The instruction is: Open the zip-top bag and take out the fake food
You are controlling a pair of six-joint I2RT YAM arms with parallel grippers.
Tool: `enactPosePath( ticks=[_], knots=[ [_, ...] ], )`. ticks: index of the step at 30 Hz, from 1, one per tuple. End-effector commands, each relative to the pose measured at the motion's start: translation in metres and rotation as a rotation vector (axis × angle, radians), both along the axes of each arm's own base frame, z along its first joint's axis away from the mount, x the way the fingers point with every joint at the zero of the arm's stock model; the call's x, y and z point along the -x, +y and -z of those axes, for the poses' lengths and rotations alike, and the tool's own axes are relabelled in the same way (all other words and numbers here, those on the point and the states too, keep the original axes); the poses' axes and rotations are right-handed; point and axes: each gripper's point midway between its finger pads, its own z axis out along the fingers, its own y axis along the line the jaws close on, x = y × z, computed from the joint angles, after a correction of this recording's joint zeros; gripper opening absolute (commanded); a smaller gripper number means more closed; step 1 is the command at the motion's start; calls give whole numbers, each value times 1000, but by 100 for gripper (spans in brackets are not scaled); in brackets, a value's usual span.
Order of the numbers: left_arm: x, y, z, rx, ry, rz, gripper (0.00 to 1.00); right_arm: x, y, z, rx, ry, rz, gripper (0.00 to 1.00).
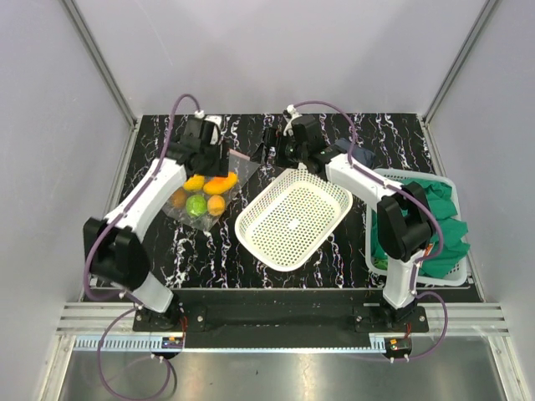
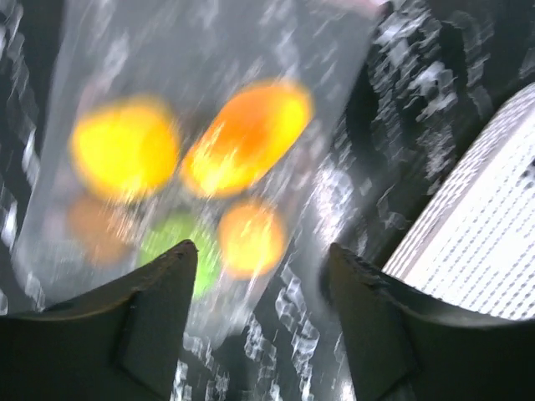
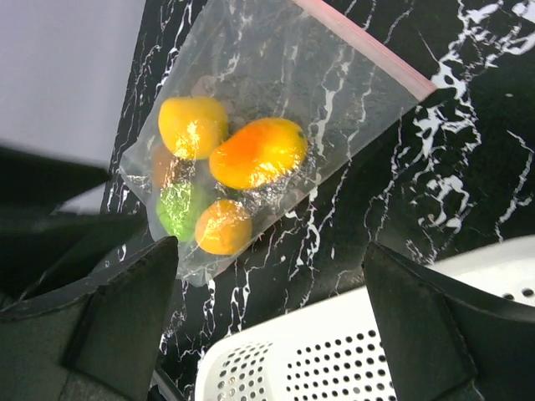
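Marbled table (image 2: 401, 125), zip-top bag (image 2: 209, 50) blurred in left wrist view.

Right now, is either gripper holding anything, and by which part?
Nothing is held. The left gripper and right gripper are both open near the zip-top bag.

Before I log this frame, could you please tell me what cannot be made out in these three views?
- Left wrist view: motion blur smears the zip-top bag and fake food; fruit count unclear.
- Right wrist view: the zip strip runs off the top edge; sealed or open is too fine to tell.
- Top view: the left arm covers the bag's upper-left corner; the right arm hides part of the green clothing.
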Motion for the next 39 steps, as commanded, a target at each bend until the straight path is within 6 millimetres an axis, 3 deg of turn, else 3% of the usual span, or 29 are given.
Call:
enactPosePath(
  ticks=[1,3,4,7,11,17,22,24,25,27,28,30,31,36,37,39],
  knots=[
    [-59,-50,8,18,-44,207,62,3,-26,-34,-31,-38,49,100],
    [-77,-65,5,44,-63,261,59,3,-45,-43,-56,-32,85,100],
    [-81,-72,22,36,-33,276,58,8,-54,-43,-57,-26,100,100],
    [-96,-82,42,-6,-47,282,63,7,-83,-38,-45,-18,151,100],
    [-108,-96,68,-62,-54,275,64,11,-109,-48,-49,-44,174,100],
    [-120,-90,110,-187,-30,246,68,18,-115,-50,-53,-51,162,100],
    [-123,-87,130,-217,-2,242,71,21,-112,-43,-57,-29,153,100],
    [-125,-83,138,-242,9,236,69,21,-112,-41,-56,-24,149,100],
    [-125,-83,141,-246,13,238,63,21,-111,-40,-56,-22,148,100],
    [-126,-82,143,-254,13,243,50,20,-111,-40,-57,-21,150,100],
    [-128,-82,142,-256,8,241,31,19,-111,-37,-58,-13,151,100],
    [-131,-84,137,-243,-4,247,14,19,-108,-36,-63,-5,141,100],
    [-134,-83,131,-234,-14,240,0,17,-107,-36,-66,-2,135,100],
    [-133,-79,88,-158,-71,214,0,11,-101,-39,-83,0,127,100],
    [-132,-75,66,-128,-105,203,0,8,-100,-36,-84,7,124,100],
    [-125,-77,54,-59,-119,197,0,6,-93,-41,-113,9,100,100]
  ],
)
